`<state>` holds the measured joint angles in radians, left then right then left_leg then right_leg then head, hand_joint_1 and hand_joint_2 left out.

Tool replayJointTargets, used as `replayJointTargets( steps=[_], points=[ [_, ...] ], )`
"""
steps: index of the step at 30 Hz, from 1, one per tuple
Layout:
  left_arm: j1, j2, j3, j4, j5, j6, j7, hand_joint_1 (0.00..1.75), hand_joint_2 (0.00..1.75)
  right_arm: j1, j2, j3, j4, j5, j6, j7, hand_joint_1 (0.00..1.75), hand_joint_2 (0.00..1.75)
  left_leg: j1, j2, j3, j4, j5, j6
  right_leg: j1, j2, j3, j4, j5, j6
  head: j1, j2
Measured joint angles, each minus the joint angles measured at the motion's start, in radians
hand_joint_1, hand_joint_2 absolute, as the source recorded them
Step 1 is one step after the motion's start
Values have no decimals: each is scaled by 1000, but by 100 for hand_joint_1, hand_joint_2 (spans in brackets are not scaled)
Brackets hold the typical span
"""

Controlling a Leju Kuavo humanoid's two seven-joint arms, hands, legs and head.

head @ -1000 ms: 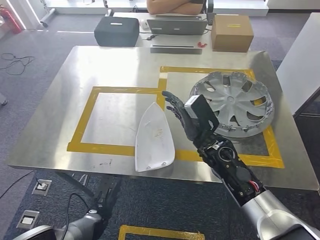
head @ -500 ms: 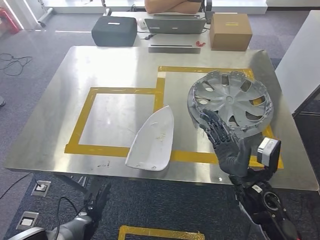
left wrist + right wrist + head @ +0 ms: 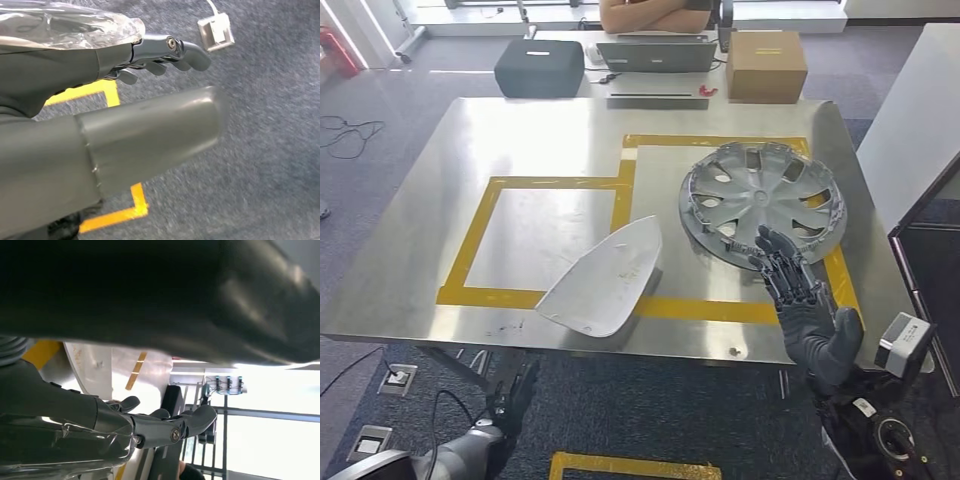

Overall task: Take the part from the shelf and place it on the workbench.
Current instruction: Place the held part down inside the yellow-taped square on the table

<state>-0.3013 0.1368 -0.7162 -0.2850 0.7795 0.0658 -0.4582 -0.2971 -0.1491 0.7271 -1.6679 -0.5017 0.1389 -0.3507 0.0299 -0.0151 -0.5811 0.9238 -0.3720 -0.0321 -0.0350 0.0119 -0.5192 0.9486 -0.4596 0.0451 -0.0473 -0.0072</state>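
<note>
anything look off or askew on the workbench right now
Yes: the white panel lies skewed across the yellow tape, its near tip at the workbench front edge. The hubcap also overlaps its tape.

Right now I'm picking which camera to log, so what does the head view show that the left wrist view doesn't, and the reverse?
Head view alone: the steel workbench, the white teardrop-shaped panel lying on it across the yellow tape, the silver wheel cover, and the open right hand raised at the near edge.
Left wrist view alone: the left hand's fingers close up, extended and holding nothing, and a small white floor box.
Both: the left hand low over grey carpet, with yellow floor tape.
</note>
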Motion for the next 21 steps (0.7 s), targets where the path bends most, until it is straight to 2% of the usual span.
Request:
replayJointTargets(
  steps=[2, 3, 4, 5, 7, 8, 9, 10, 12, 13, 14, 16, 18, 19, 21],
  points=[
    [-2, 0, 1, 0, 0, 0, 0, 0, 0, 6, -2, -4, -9, 1, 0, 0, 0, 0, 5, 1, -1, 1, 1, -11, 4, 1, -1, 3, 7, -22, -6, 0],
    [-3, 1, 2, 0, 1, 0, 0, 0, 0, 8, -2, -6, -12, 1, 0, -1, 0, 0, 7, 3, -9, 18, -12, -14, 5, 1, -1, 3, 12, -31, -8, 0],
    [-4, 1, 2, 0, 2, 0, 0, 0, 0, 10, -2, -9, -16, 2, 0, -1, 0, 0, 8, 6, -27, 57, -38, -16, 5, 1, -2, 2, 16, -38, -12, 0],
    [-5, 1, 2, 0, 2, 0, 0, 0, 0, 12, -3, -12, -19, 2, -1, -1, 0, 0, 7, 8, -55, 120, -77, -15, 6, 1, -6, 2, 20, -44, -16, 0],
    [-7, 1, 2, 0, 3, 1, -1, 0, 0, 21, -5, -16, -23, 4, -2, 0, 0, 0, 4, 9, -123, 273, -150, -12, 13, 1, -13, 2, 24, -50, -26, 0],
    [-6, 0, 2, 0, 3, 2, -1, 0, 0, 27, -6, -18, -24, 6, -3, 1, 0, 0, 2, 9, -144, 323, -166, -9, 17, 1, -15, 3, 25, -51, -29, 0],
    [-6, 0, 2, 0, 3, 3, -2, 0, 0, 32, -7, -21, -26, 8, -4, 2, 0, 0, -1, 9, -148, 335, -162, -3, 21, 1, -16, 3, 25, -52, -31, 0],
    [-6, -1, 2, 0, 2, 3, -2, 0, 0, 37, -8, -24, -28, 10, -5, 3, 0, 0, -6, 9, -128, 301, -140, 6, 25, 1, -16, 3, 25, -52, -33, 0],
    [-9, 0, 2, 0, 1, 4, -2, 0, 0, 41, -9, -32, -36, 16, -6, 5, 0, 0, -21, 9, -50, 153, -77, 33, 31, 2, -15, 2, 25, -52, -37, 0],
    [-12, 1, 2, 0, 0, 4, -2, 0, 0, 41, -9, -35, -40, 18, -6, 7, 0, 0, -28, 11, -16, 85, -53, 44, 34, 3, -15, 3, 25, -51, -37, 0],
    [-15, 2, 2, 0, -1, 5, -2, 0, 0, 42, -10, -37, -43, 19, -6, 8, 0, 0, -33, 13, 5, 44, -41, 51, 35, 3, -16, 3, 25, -49, -37, 0],
    [-18, 3, 2, 0, -2, 6, -2, 0, 0, 46, -10, -41, -47, 21, -6, 10, 0, 0, -38, 18, 13, 21, -37, 53, 36, 2, -18, 2, 26, -42, -36, 0],
    [-19, 2, 2, 0, -2, 6, -2, 0, 0, 48, -13, -46, -52, 22, -6, 10, 0, 0, -33, 20, 15, 10, -30, 56, 36, 0, -24, 12, 14, -33, -34, 0],
    [-19, 1, 2, -1, -3, 6, -2, 0, 0, 48, -14, -49, -55, 22, -6, 11, 0, 0, -29, 22, 15, 5, -26, 58, 36, -1, -35, 37, -6, -28, -30, 0],
    [-19, -1, 2, -1, -5, 6, -2, 0, 0, 50, -17, -54, -57, 23, -7, 11, 0, 0, -27, 23, 14, 1, -22, 62, 34, -3, -84, 156, -80, -20, -19, 0]
  ],
)
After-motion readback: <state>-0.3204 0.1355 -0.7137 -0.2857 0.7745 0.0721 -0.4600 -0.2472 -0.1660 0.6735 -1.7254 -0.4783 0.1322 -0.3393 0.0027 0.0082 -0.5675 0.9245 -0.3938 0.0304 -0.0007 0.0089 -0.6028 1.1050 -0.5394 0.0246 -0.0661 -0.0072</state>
